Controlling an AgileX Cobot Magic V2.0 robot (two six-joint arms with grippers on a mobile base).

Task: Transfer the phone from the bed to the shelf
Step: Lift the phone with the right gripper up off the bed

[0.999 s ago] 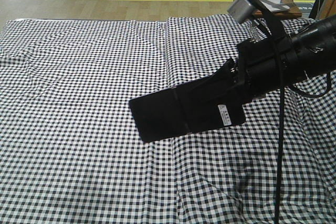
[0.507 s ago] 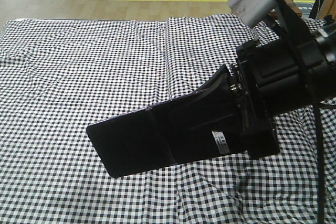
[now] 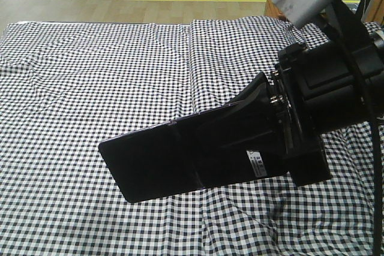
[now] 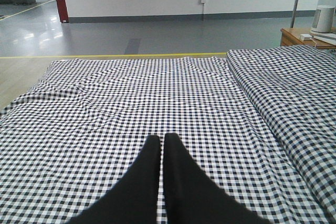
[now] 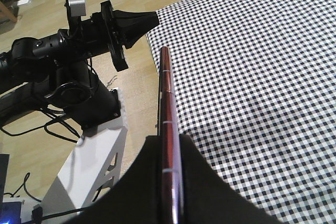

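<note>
One phone (image 3: 162, 163) hangs tilted above the bed (image 3: 90, 70), clamped in the right gripper (image 5: 168, 145) (rose-gold edge faces the wrist view). The left gripper (image 4: 160, 148) hovers beside the bed, fingertips pressed together, holding nothing. One bedside table (image 4: 294, 36) stands past the bed's far corner.

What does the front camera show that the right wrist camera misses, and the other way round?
Only the front view shows the phone's broad black face, crease and white sticker. Only the right wrist view shows its rose-gold edge, the left gripper and a white stand. Both show the phone clamped in the right gripper, and the checked bed.
</note>
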